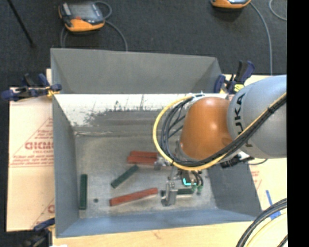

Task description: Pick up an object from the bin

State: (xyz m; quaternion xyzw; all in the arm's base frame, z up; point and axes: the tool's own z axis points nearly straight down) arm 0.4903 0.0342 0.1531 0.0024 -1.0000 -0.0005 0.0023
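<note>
Dark carpet-like floor [154, 29] surrounds everything; on it two orange-and-black devices, one at 11 o'clock [81, 17], one at 1 o'clock [231, 3], each with a cable. Grey metal bin [64, 164] mid-scene, sloped walls, back wall scratched and speckled dark, floor of the bin scuffed pale grey. Arm [263, 120] comes in from 3 o'clock, orange cover [205, 128] on the wrist, yellow and black cables looped round it. Gripper [170, 193] is low at 5 o'clock in the bin, at the right end of a long red stick [133, 197] lying near the front wall; cannot tell if the pincer is spread or pressed together. A short green piece [187, 191] lies just beside the gripper at its 3 o'clock. Second reddish-brown stick [141, 157] at bin centre, dark green stick [124, 177] tilted between the two red ones. Another dark green stick [83, 191] at 8 o'clock, along the left wall, well apart.
</note>
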